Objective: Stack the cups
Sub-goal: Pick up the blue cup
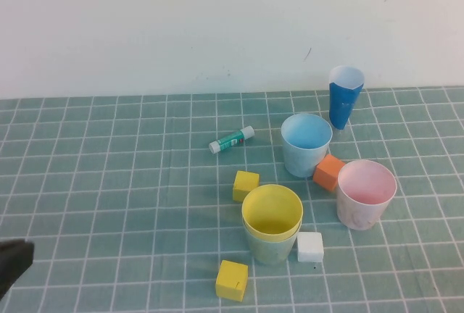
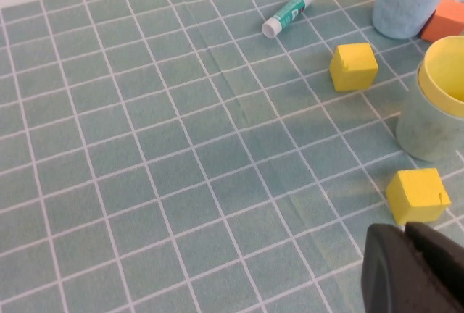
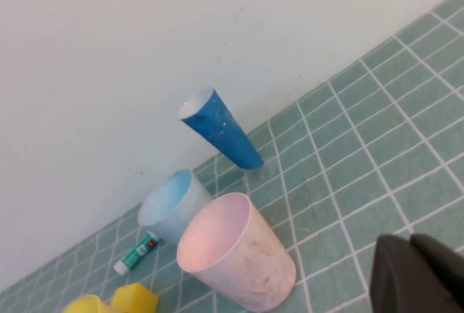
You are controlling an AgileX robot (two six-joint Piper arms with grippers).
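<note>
High view: orange block (image 1: 328, 172) wedged between blue cup (image 1: 306, 143) and pink cup (image 1: 366, 193) (both grippers' fingers closed, empty).

A lab-style test bench: a green grid-patterned tablecloth (image 1: 109, 175) against a bare white wall (image 1: 181, 23), scattered with toy blocks.

A green checked tablecloth (image 1: 109, 182) covers the table, and the pale green cup (image 1: 269, 246), with the yellow cup (image 1: 272, 210) nested in it, stands near its front. Around that stack lie two yellow blocks (image 1: 246, 185) (image 1: 232, 280), a white block (image 1: 310, 247) and a glue stick (image 1: 231, 139). Beyond it to the right stand the light blue cup (image 1: 306, 143), an orange block (image 1: 329, 172), the pink cup (image 1: 365, 193) and a dark blue cone cup (image 1: 345, 96).
</note>
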